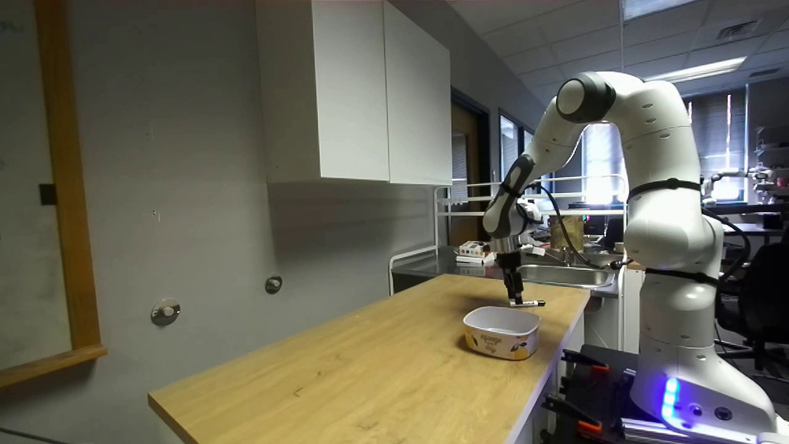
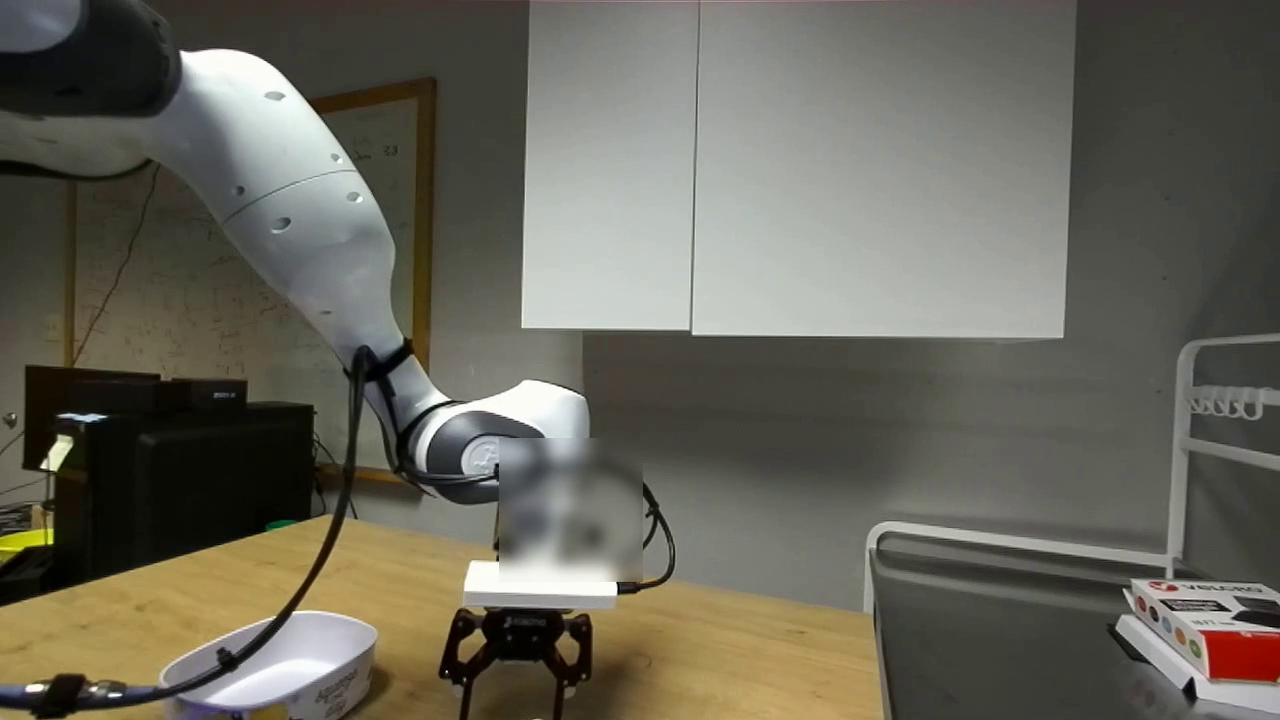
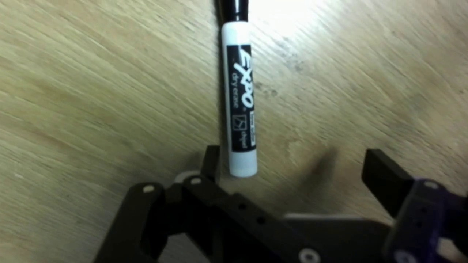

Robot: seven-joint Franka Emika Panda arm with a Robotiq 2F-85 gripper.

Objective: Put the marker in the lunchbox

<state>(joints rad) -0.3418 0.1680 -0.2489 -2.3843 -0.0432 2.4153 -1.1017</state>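
Pointing down at the pale wood-grain tabletop [image 1: 370,370], the black two-fingered gripper [image 3: 292,159] has its fingers [image 3: 385,182] set well apart. Wrist view: one end of the slim white dry-erase marker with black label and black cap [image 3: 241,98] shows toward the gap between them, just beside one finger and well clear of the other, a narrow strip of wood visible alongside. Label reads EXPO; the capped end runs out past the picture edge. Marker lies flat on the tabletop; whether the fingertips touch the wood, cannot tell. Near the gripper, in both exterior views, stands the low, open-topped whitish lunchbox with rounded corners [image 1: 500,345], side printed with lettering and yellow fruit shapes, upright and apart from the marker. In an exterior view the flexible black cable [image 2: 347,480] crosses in front of its rim. Further out, the white jointed arm with dark grey covers [image 1: 659,142] arches over from its white base [image 1: 709,376], where a blue light strip [image 1: 670,398] glows. Beyond: a two-door white cabinet [image 2: 800,170] on the grey wall [image 2: 1150,200], a stainless-steel sink [image 1: 570,277] past the tabletop's far end, and a red-and-white cardboard box [image 2: 1210,625] above the dark grey countertop [image 2: 980,640]
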